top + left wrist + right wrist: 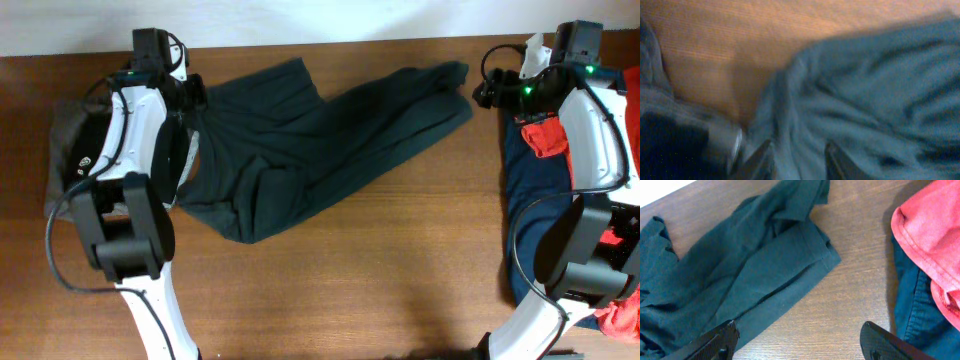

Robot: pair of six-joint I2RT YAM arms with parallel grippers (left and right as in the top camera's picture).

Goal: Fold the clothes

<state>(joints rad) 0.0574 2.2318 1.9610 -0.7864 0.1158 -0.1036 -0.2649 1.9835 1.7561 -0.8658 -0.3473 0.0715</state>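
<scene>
Across the middle of the table (400,260): dark green shirt (330,140), crumpled, not yet folded. Runs on a slant, from a bunched end at near-left up to a narrower end at far-right. Left gripper (797,162) sits right over the left end; fingers (760,160) a little apart with cloth filling the gap, though through the blur cannot tell whether pinching it or merely resting on it. Right gripper (800,345) spread wide over bare wood, holding nothing, just beside the far-right end, nearer to it than the left one. Probably calls for one arm per end, pulling apart along that slant. Red garment (925,240) and navy one (912,315) heaped off to the right, apart from the shirt.
</scene>
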